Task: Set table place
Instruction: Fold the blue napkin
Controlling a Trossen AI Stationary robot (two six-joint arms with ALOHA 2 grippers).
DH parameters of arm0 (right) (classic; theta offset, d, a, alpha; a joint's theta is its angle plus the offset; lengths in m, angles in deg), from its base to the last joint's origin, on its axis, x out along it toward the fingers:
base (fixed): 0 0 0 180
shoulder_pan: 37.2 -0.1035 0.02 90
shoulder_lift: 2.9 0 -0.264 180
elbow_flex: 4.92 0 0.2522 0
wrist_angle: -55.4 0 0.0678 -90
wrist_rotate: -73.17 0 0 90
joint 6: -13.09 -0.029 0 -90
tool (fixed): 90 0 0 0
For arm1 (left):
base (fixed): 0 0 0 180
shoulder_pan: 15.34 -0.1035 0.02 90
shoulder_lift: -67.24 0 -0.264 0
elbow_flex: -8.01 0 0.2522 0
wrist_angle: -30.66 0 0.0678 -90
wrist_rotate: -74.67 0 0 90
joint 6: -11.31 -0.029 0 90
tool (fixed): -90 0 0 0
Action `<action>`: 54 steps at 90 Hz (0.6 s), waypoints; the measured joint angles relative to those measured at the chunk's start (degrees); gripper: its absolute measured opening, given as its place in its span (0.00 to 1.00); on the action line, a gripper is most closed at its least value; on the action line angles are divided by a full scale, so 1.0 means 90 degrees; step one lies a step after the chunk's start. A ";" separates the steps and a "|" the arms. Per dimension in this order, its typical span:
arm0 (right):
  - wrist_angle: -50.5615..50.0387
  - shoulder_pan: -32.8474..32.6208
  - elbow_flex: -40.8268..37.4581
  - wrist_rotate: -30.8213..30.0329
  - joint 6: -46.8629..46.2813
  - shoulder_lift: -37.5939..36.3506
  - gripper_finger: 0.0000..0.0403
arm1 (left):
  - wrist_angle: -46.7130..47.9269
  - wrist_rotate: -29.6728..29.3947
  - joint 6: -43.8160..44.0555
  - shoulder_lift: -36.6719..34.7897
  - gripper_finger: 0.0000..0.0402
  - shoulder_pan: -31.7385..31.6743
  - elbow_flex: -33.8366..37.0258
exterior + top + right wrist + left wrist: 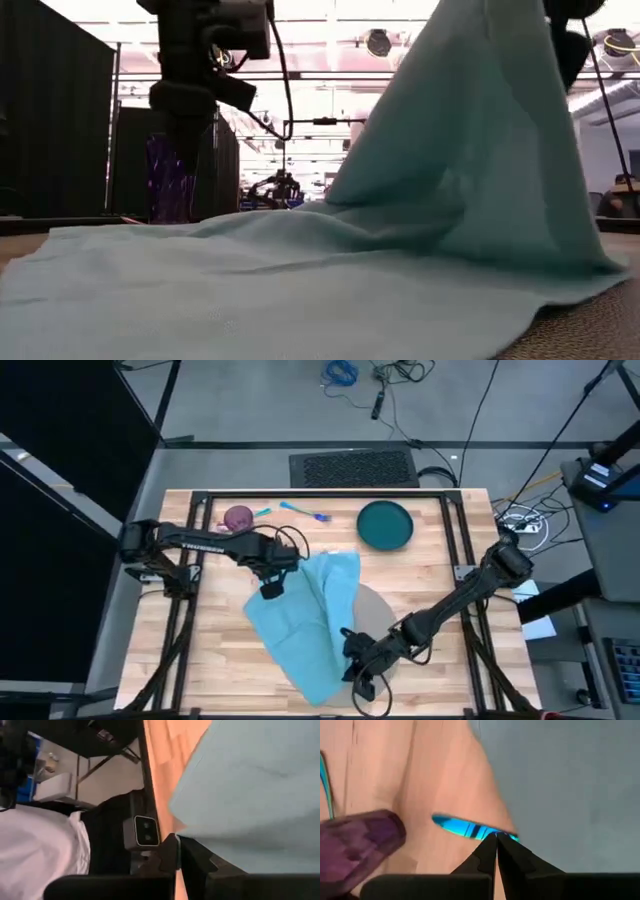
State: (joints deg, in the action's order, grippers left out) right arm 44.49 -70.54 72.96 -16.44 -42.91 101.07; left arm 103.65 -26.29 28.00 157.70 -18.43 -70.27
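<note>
Under teal cloth (305, 625), grey placemat (378, 605), mostly hidden

Light wooden bench (200, 660) with black frame. Lying on it: a light blue cloth (305, 622) spread across the middle, largely covering a round grey placemat (378, 607); a dark teal plate (385, 525), a purple cup (238, 517) and blue cutlery (305, 512) along the far edge.

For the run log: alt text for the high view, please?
Overhead, a light teal cloth lies across the wooden table, covering most of the grey placemat. The left gripper and right gripper sit at the cloth's edges; a teal plate lies behind.
</note>
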 joint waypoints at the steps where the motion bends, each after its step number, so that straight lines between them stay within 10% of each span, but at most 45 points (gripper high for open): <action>1: 0.0043 0.0000 0.0000 0.0008 -0.0017 0.0033 0.00 | -0.0021 0.0000 -0.0001 -0.0004 0.00 0.0010 0.0007; 54: 0.0844 0.0134 0.0000 0.0285 -0.0208 0.0447 0.17 | -0.3560 0.0824 -0.0903 -0.0018 0.00 -0.0316 0.0013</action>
State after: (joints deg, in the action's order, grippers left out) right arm 52.09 -69.34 72.96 -13.87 -44.78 105.09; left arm 71.61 -18.88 19.87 157.54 -21.28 -70.15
